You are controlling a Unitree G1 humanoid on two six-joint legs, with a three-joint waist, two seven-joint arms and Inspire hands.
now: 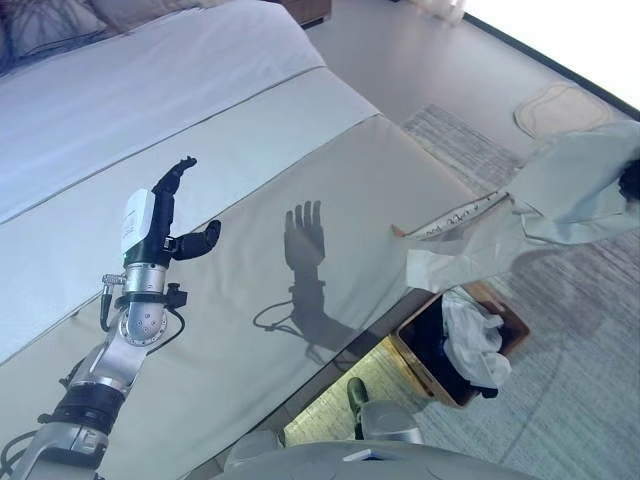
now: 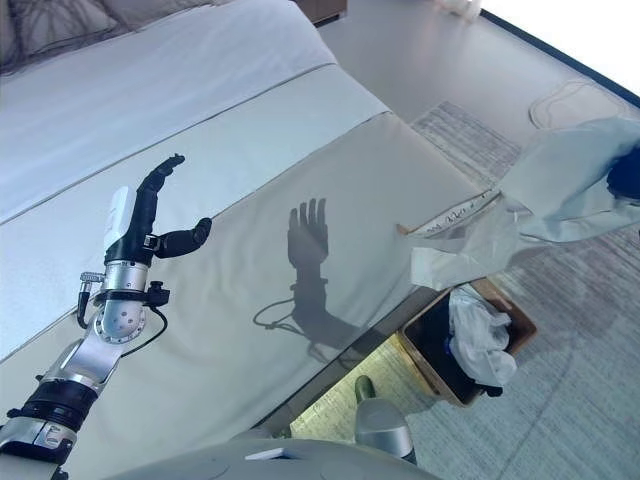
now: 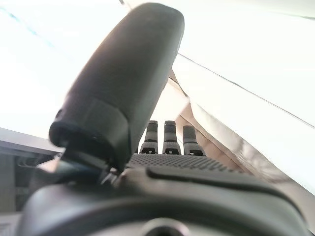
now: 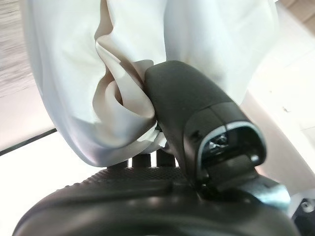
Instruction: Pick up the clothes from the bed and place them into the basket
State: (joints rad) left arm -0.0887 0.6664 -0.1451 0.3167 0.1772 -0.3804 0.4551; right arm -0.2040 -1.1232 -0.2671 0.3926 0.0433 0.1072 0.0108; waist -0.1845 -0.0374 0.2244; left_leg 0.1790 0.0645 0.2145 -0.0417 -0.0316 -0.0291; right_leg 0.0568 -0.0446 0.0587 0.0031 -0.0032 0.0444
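Observation:
My right hand [image 1: 630,180] is at the right edge of the eye views, shut on a pale shirt [image 1: 560,195] that hangs from it in the air above the floor, off the bed's corner. In the right wrist view the thumb [image 4: 197,118] pinches the bunched pale shirt [image 4: 123,83]. A brown basket [image 1: 415,355] stands on the floor beside the bed, below and left of the shirt, with white clothes [image 1: 478,340] in it. My left hand [image 1: 170,215] is open and empty, raised over the bed [image 1: 300,150], and it shows in the left wrist view [image 3: 128,88].
The bed has a pale cover and a white sheet [image 1: 130,80] toward the pillows at the far left. A grey rug [image 1: 590,330] lies under the basket. A beige mat [image 1: 560,105] lies on the floor at the far right.

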